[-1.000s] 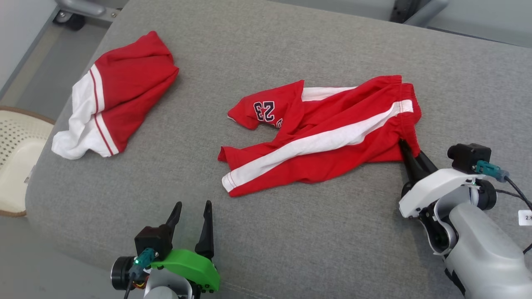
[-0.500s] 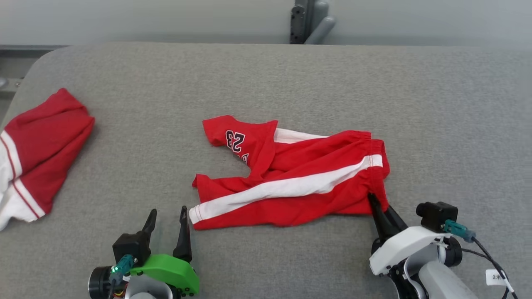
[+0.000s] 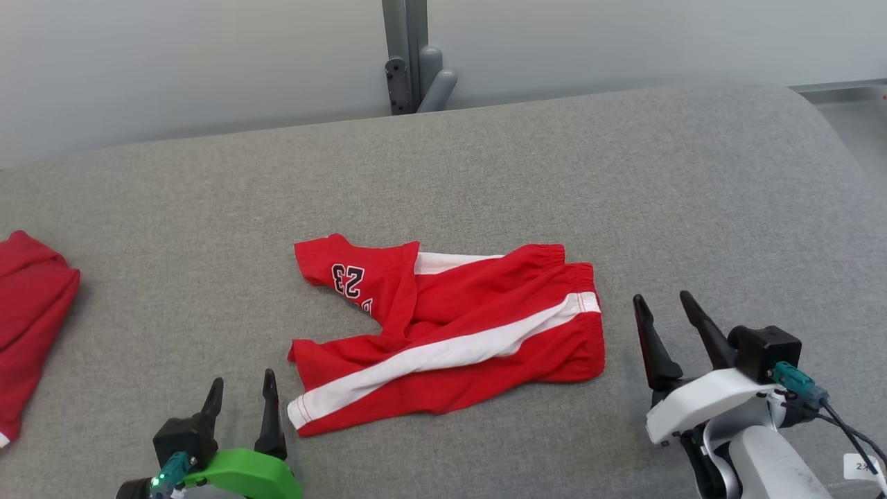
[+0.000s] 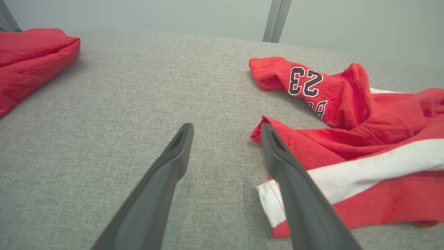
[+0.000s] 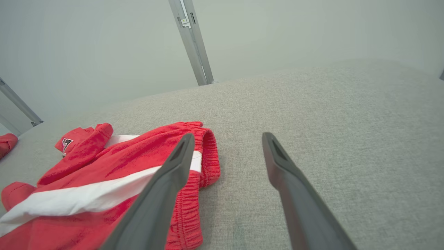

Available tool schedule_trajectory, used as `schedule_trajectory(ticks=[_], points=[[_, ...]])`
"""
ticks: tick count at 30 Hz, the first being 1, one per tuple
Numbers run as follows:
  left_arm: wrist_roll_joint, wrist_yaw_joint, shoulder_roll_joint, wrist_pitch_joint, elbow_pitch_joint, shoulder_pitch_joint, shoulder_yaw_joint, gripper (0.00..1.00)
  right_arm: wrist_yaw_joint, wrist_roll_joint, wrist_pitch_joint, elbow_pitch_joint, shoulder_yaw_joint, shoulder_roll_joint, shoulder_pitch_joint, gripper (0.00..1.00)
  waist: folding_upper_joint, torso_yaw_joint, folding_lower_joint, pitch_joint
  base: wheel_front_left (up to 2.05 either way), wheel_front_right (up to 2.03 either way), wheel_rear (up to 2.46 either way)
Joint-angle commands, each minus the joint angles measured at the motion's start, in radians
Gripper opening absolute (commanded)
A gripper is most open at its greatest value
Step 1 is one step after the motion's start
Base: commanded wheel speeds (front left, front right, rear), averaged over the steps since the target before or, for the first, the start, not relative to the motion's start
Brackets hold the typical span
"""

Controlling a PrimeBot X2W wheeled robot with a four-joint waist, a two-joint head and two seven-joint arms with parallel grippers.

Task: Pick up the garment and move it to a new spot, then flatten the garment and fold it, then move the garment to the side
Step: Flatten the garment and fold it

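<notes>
You had the shorts [image 3: 450, 339] lying crumpled on the table [image 3: 624, 173], the number 23 showing and the white stripe facing up. Your right gripper [image 3: 661, 298] stood open and empty just right of the shorts' waistband, clear of the cloth. Your left gripper [image 3: 243, 378] was open too, right beside the shorts' near-left hem corner; contact could not be told. A second red garment [image 3: 31, 312] lay well left of the shorts.
</notes>
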Motion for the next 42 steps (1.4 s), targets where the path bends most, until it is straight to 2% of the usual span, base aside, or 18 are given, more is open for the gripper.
schedule_trajectory(ticks=[1, 7, 15, 36, 42], points=[[0.005, -0.002, 0.005, 0.001, -0.004, 0.017, 0.005, 1.00, 0.000, -0.024, -0.003, -0.012, -0.007, -0.001, 0.015, 1.00, 0.0000, -0.005, 0.0000, -0.017, 0.00, 0.00, 0.00], [0.017, 0.005, 0.004, 0.001, -0.054, 0.057, 0.054, 1.00, 0.000, -0.128, -0.003, -0.084, -0.067, 0.019, 0.039, 1.00, 0.0000, 0.009, 0.0000, -0.039, 0.00, 0.00, 0.00], [0.056, -0.012, 0.005, 0.001, -0.109, 0.089, 0.081, 1.00, 0.000, -0.150, -0.003, -0.087, -0.061, 0.033, 0.070, 1.00, 0.0000, 0.036, 0.0000, -0.059, 0.00, 0.00, 0.00], [0.070, -0.013, 0.005, 0.001, -0.155, 0.132, 0.012, 1.00, 0.000, -0.180, -0.003, -0.048, -0.082, 0.045, 0.113, 1.00, 0.0000, 0.080, 0.0000, -0.082, 0.00, 0.00, 0.00], [0.023, -0.047, 0.005, 0.001, -0.141, 0.125, -0.015, 1.00, 0.000, -0.169, -0.003, -0.041, -0.079, 0.043, 0.106, 1.00, 0.0000, 0.075, 0.0000, -0.060, 0.00, 0.00, 0.00]])
